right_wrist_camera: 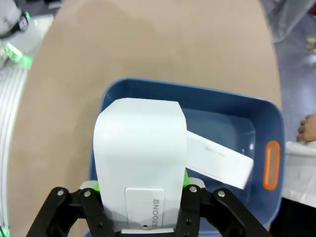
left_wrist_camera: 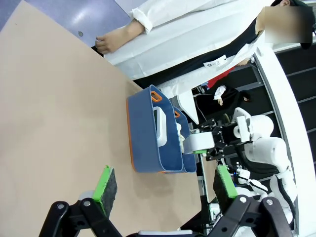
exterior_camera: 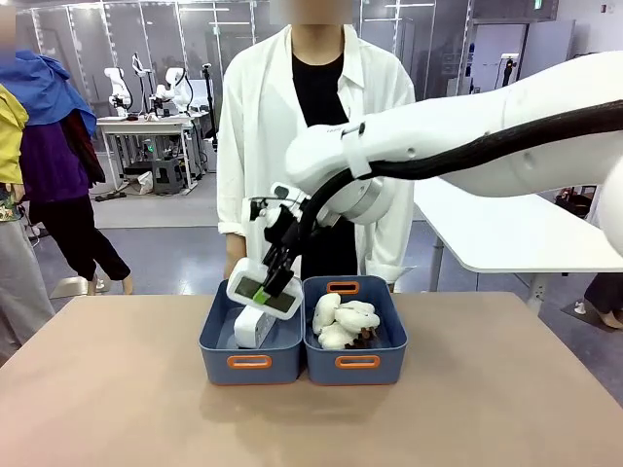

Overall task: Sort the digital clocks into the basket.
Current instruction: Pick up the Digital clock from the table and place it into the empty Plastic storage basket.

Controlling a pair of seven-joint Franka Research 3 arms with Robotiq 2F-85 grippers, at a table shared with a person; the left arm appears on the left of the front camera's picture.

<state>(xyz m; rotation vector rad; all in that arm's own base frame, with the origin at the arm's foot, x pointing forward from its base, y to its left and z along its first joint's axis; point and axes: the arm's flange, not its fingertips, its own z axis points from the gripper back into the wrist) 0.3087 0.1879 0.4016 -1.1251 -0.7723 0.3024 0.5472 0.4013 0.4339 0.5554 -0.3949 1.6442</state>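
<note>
The right pincer (exterior_camera: 269,286) is squeezing one white digital clock (exterior_camera: 241,280) and holding it tilted just over the left blue basket (exterior_camera: 249,370). The other digital clock (exterior_camera: 253,329) is sitting inside that basket. The left pincer (left_wrist_camera: 165,183) is hanging over the table (left_wrist_camera: 49,123) with its fingers wide apart, holding nothing. Fluffy toys (exterior_camera: 343,319) are lying in the right bin (exterior_camera: 356,370).

Over left bin (exterior_camera: 219,362): right gripper (exterior_camera: 275,286) and its held clock (exterior_camera: 241,282) block the way.
Inside left bin: second clock (exterior_camera: 255,329) stands; bare floor beside it.
Right bin (exterior_camera: 389,362): plush toys (exterior_camera: 343,321) fill it.
Table (exterior_camera: 117,399): near side open.
</note>
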